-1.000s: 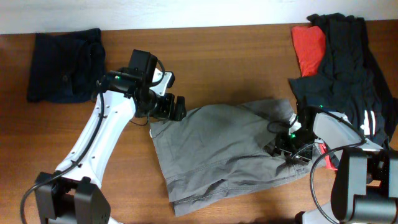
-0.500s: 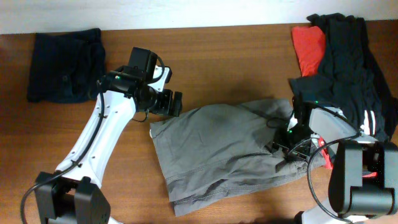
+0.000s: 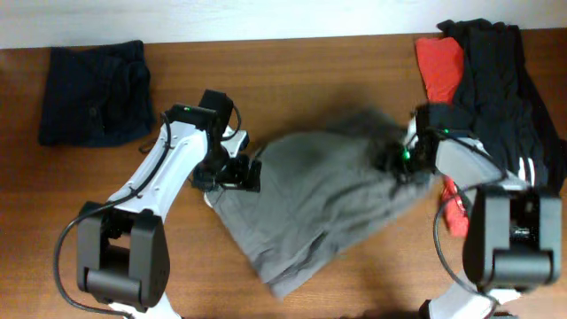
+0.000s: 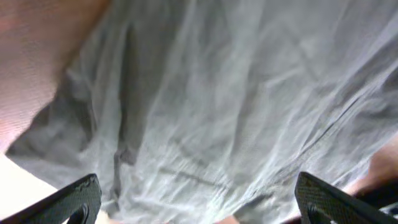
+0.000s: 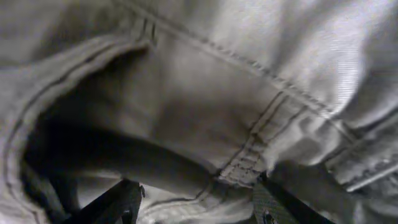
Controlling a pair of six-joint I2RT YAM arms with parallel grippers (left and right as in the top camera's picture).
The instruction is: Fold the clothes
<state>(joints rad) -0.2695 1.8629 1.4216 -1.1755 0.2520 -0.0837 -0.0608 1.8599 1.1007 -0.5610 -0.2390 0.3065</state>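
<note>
At the far left of the table [image 3: 301, 75] a navy garment [image 3: 93, 84] lies in a compact, squarish bundle, well apart from everything else. It looks folded and set aside, so I judge that piece done. The left gripper [image 3: 241, 174] sits at the left edge of the grey garment [image 3: 323, 204], its fingers spread wide with cloth in front of them and nothing pinched. The grey garment lies in the middle of the table, between the two arms, rumpled and slanting, with no clean fold in it. Its upper right part is blurred in the overhead view. There the right gripper [image 3: 396, 160] seems, as far as the close view shows, to pinch a thick seamed bunch of the grey cloth between half-parted fingers. At the far right a red garment [image 3: 440, 69] and black garments [image 3: 496, 89] lie in a loose, unfolded heap. By my reckoning the job is early: one piece finished, one in hand, the heap waiting.
</note>
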